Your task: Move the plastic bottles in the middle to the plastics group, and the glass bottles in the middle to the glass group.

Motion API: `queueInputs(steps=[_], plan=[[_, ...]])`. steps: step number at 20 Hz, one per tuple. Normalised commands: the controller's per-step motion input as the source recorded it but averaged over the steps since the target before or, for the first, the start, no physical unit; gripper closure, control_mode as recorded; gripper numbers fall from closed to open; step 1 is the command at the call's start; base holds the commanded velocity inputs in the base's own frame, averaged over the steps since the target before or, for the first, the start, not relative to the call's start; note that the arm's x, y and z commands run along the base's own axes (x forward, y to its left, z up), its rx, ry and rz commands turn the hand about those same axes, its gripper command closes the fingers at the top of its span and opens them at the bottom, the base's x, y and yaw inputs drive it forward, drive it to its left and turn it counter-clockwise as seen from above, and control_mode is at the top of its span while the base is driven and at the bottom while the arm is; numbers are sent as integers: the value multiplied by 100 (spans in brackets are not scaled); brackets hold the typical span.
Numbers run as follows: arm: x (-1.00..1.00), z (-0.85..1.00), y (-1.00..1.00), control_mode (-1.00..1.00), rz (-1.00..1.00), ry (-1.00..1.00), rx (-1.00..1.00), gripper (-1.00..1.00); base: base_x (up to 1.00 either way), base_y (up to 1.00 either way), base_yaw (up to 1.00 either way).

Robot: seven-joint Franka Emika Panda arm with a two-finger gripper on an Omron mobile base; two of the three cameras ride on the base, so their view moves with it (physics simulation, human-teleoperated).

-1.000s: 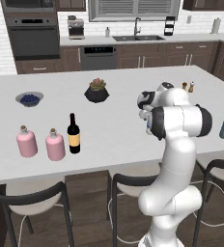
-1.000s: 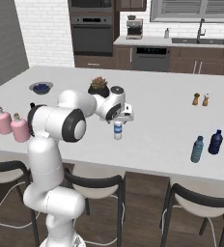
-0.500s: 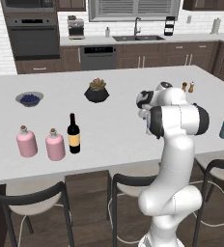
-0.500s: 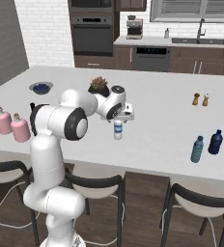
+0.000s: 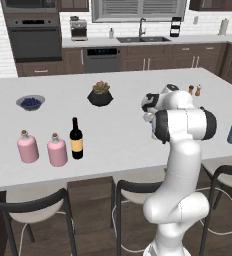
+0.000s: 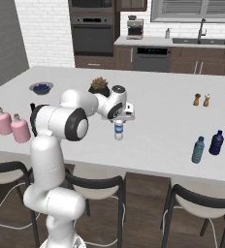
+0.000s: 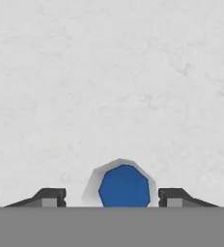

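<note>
Tool [image 7: 112, 195] over water bottle [image 6: 118, 131], fingertips [image 7: 50, 197] flanking cap at 9 and 3 o'clock, gaps visible; you cannot tell grip from these views. Bottle upright mid-bench [image 6: 163, 121]. Expect light, thin-walled, slippery plastic, easily tipped; take it just below cap. Farther, dark blue bottle [image 6: 215, 143] at 3 o'clock. Wine bottle [image 5: 76, 140] beside pink flasks [image 5: 57, 151].

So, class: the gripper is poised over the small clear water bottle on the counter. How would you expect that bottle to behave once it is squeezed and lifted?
The water bottle looks small and thin-walled, so probably light and slightly squashy. It stands upright on a narrow base, so a nudge from the gripper might tip it. Its round body would likely roll on the smooth counter.
</note>
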Motion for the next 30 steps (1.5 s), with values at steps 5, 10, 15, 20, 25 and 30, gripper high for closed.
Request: queueInputs(steps=[5, 10, 15, 20, 25, 30], plan=[[-2, 0, 0, -100, 0, 0, 0, 100, 0, 0, 0], [-37, 15, -24, -100, -6, 0, 1, 100, 0, 0, 0], [-37, 45, -65, -100, -17, 0, 5, 100, 0, 0, 0], [-29, 40, -73, -100, -22, 0, 6, 100, 0, 0, 0], [-10, 12, -69, -100, -28, 1, 0, 100, 0, 0, 0], [-3, -10, -49, -100, -31, 4, 0, 100, 0, 0, 0]])
